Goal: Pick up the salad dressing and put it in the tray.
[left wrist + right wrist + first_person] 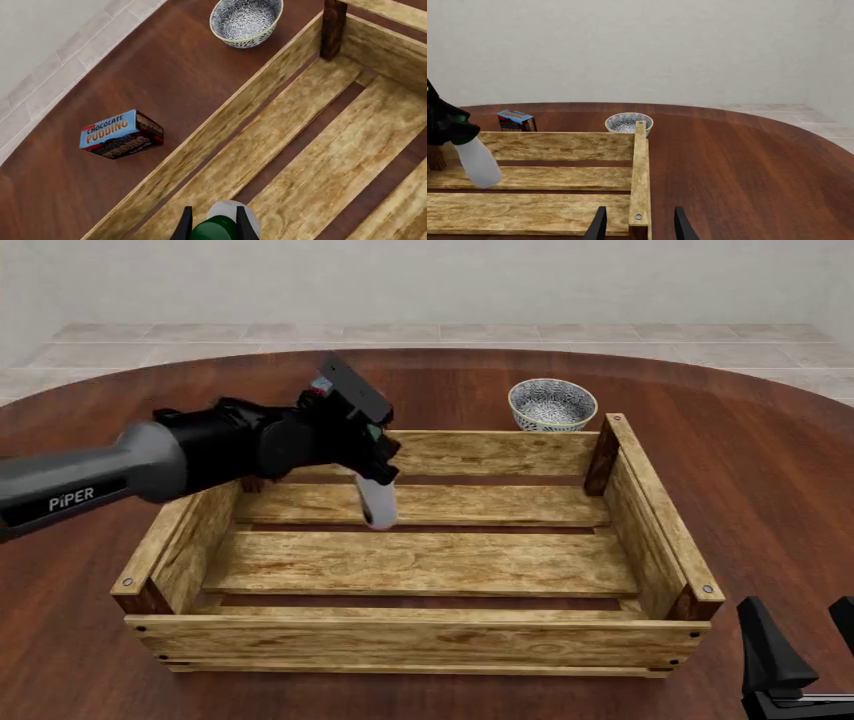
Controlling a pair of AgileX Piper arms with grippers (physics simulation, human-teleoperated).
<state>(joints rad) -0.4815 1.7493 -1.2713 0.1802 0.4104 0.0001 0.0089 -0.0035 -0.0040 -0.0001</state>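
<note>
My left gripper [370, 472] is shut on the salad dressing [379, 504], a slim pale bottle with a green cap. It holds the bottle by the cap end, rounded end down, inside the tray [427, 638] over the rear left slats. In the left wrist view the bottle [230, 210] sits between the fingers of the gripper [215, 229], above the slats [313, 145]. The right wrist view shows the tilted bottle [478, 161] over the tray [560, 145]. I cannot tell if it touches the floor. My right gripper [805, 635] is open and empty outside the tray's near right corner.
A white patterned bowl [551, 403] stands behind the tray's far right corner. A blue-and-red chocolate pudding box [121, 134] lies on the table outside the tray's far left side. The right gripper [639, 227] looks along the tray's right wall [640, 165].
</note>
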